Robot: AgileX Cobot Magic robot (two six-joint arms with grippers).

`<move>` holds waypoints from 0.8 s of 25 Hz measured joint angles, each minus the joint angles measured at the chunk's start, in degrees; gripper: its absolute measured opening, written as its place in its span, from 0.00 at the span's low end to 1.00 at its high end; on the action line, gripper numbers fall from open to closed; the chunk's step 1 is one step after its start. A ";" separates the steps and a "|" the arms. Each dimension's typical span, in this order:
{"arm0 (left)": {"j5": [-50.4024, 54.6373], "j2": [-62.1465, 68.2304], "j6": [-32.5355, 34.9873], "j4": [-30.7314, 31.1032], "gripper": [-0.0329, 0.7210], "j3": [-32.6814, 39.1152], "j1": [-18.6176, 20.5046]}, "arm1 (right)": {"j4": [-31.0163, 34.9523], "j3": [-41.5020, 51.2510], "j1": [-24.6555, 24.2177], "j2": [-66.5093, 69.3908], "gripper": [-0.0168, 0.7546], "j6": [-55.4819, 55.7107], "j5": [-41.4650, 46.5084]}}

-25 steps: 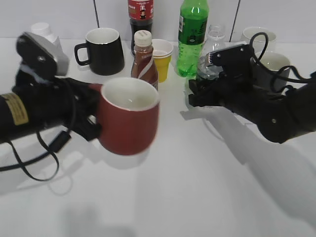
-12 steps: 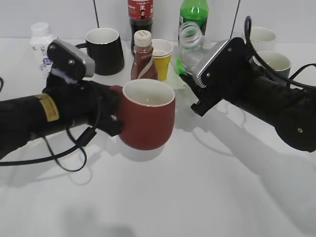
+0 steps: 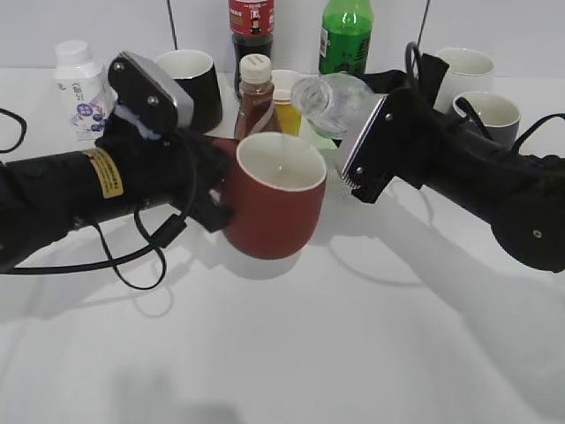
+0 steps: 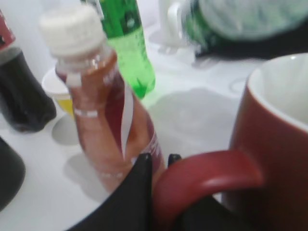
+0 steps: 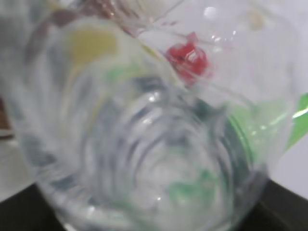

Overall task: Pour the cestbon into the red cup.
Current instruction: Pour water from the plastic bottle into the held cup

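Left gripper (image 3: 212, 190) is grasping the red cup (image 3: 272, 205) by its handle (image 4: 207, 175), holding it upright above the table (image 3: 353, 353), its white inside facing up. Right gripper (image 3: 362, 163) is clenching the cestbon (image 3: 331, 100), which is lying tilted nearly on its side, its open mouth pointing left, above and just behind the cup's rim. The right wrist view is filled by the blurred clear bottle (image 5: 144, 125). Behind the cup are standing a brown bottle (image 3: 258, 102), a yellow cup (image 3: 289, 104), a green bottle (image 3: 344, 35), a black mug (image 3: 196, 87) and a cola bottle (image 3: 251, 26). A grey mug (image 3: 487, 115) and a white mug (image 3: 463, 71) are standing at the right.
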 joint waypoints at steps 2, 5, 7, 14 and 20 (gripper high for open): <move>0.98 0.00 0.79 0.08 0.13 0.00 0.14 | 0.44 0.00 0.00 0.00 0.64 -1.81 -0.96; 1.13 0.00 1.03 0.03 0.13 0.78 0.18 | 1.69 0.00 0.00 0.00 0.64 -5.34 -1.73; 0.54 0.00 1.10 0.03 0.13 2.16 0.18 | 2.08 0.00 0.00 0.00 0.64 -8.32 -1.78; -3.17 1.15 1.24 -0.08 0.13 4.60 0.18 | 2.44 0.00 0.00 0.00 0.64 -17.56 -2.54; -8.03 4.97 1.29 -0.08 0.13 4.60 0.18 | 0.27 0.00 0.00 0.00 0.64 -20.12 -3.91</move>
